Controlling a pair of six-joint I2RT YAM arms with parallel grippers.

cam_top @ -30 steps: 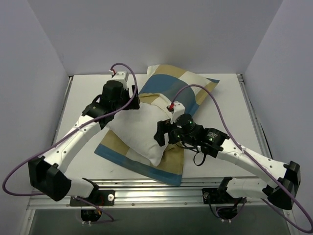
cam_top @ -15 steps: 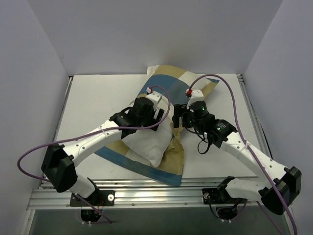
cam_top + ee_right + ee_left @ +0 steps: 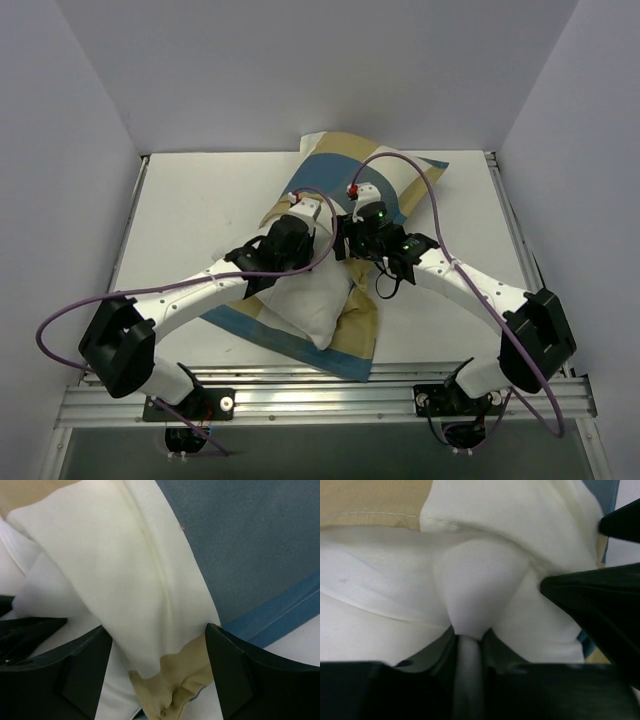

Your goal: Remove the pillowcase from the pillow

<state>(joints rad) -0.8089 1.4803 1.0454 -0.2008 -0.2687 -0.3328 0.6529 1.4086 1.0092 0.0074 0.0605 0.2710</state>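
The left claw (image 3: 314, 234) pinches a bulge of the pillow (image 3: 310, 300), probably to anchor it mid-worktop (image 3: 200, 200). The pillow's far half sits inside the pillowcase (image 3: 400, 175). The right claw (image 3: 155, 630) is open astride the case's bunched edge, placed to seize and peel it.

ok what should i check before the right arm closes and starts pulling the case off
1. left gripper pins the pillow: ok, it looks closed on a white nub of it.
2. right gripper ready to close: ok, jaws wide apart.
3. pillowcase between the right fingers: ok, a cream and tan fold lies there.
4. only case in that bite, no pillow: cannot tell, white pillow cloth lies by one finger.
5. grippers not touching: cannot tell, they sit very close.
6. pillow partly out: ok, its near end is bare, its far end inside.
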